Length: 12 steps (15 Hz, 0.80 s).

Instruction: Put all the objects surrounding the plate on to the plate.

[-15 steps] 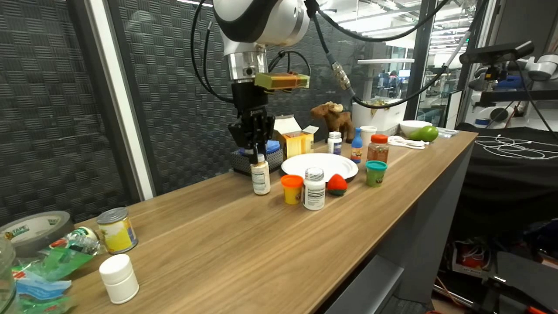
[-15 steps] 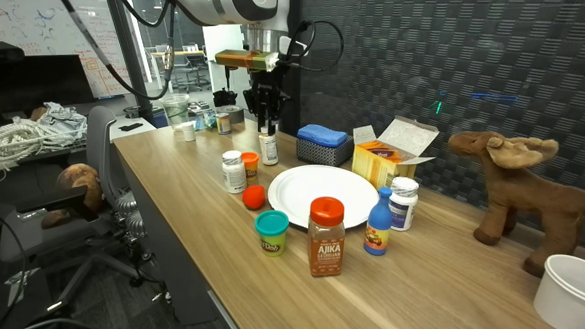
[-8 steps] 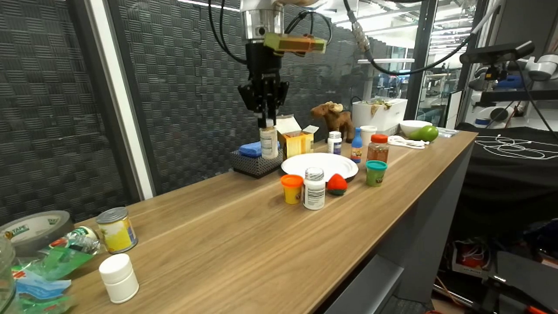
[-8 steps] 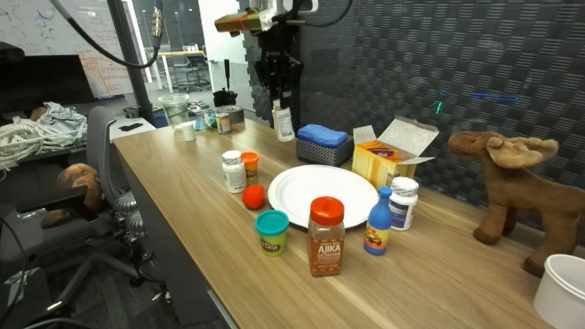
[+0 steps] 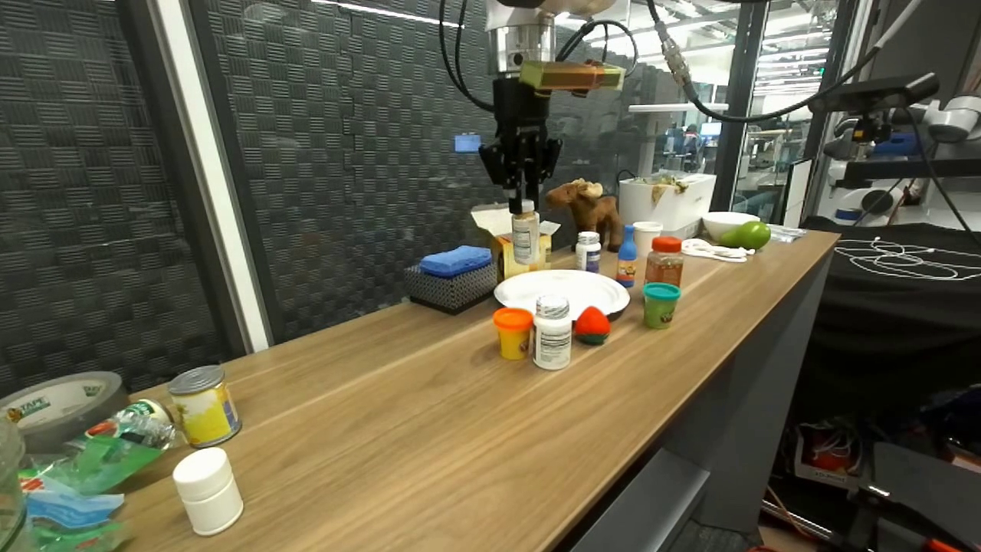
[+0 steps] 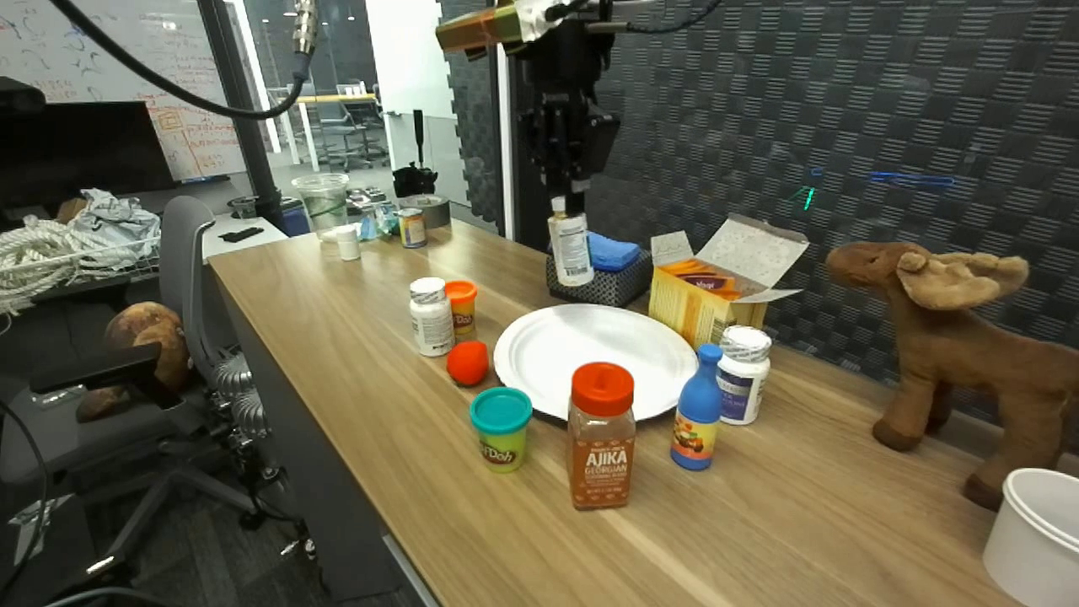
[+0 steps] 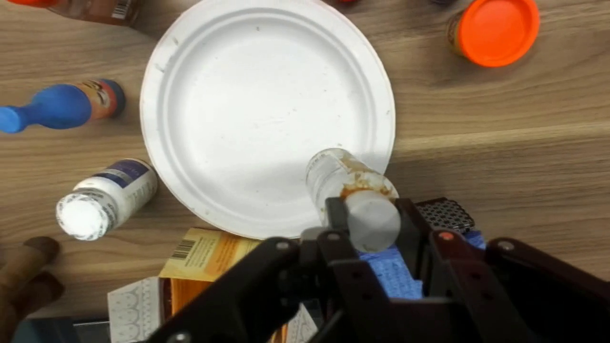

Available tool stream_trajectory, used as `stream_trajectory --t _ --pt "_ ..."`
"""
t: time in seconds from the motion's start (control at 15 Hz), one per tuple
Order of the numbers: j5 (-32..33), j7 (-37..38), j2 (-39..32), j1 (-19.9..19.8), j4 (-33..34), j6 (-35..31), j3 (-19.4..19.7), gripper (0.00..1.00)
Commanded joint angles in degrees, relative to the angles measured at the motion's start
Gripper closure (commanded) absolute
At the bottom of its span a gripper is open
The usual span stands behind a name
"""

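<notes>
- Gripper (image 7: 373, 215) clamped on the cap end of a white-capped btl (image 6: 571, 250), fingers either side; brownish smears near the cap, label print too small to read
- That btl hangs slightly tilted above the edge of the white plate (image 6: 582, 350), apart from it in both exterior views; plate is on the wood table (image 5: 383, 414)
- Round the plate, on the table:
- Green Play-Doh tub (image 6: 502, 438), teal lid, "Doh" legible
- Spice jar (image 6: 602, 451), red lid, reads AJIKA & GEORGIAN, smaller lines fuzzy
- Blue btl (image 6: 698, 413), blue cap, picture label, text illegible; just beside it a purple-label btl (image 6: 745, 379), white, wording blurred
- Yellow Play-Doh tub (image 5: 513, 337), orange lid, "Doh" partly legible in an exterior view; next to it a fine-print btl (image 5: 552, 337), white, text unreadable
- Red-orange piece (image 5: 592, 323), dk green base, b/w fine-print btl & green tub
- Open yellow box (image 6: 691, 319) just beside plate, orange packets (image 6: 693, 268) inside, one reads Yogi
- Tape roll (image 5: 86, 418), well apart from plate, reads TAPE
</notes>
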<state>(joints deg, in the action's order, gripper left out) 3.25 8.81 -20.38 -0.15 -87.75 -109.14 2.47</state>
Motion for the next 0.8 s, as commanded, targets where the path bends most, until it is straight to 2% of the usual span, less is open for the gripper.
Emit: stream_trajectory --t 0.0,0.73 --pt "-1.49 0.56 -2.22 -1.36 1.82 0.00 0.48 0.92" --pt "-8.06 0.06 -10.34 -4.77 6.41 -4.29 0.31 0.92"
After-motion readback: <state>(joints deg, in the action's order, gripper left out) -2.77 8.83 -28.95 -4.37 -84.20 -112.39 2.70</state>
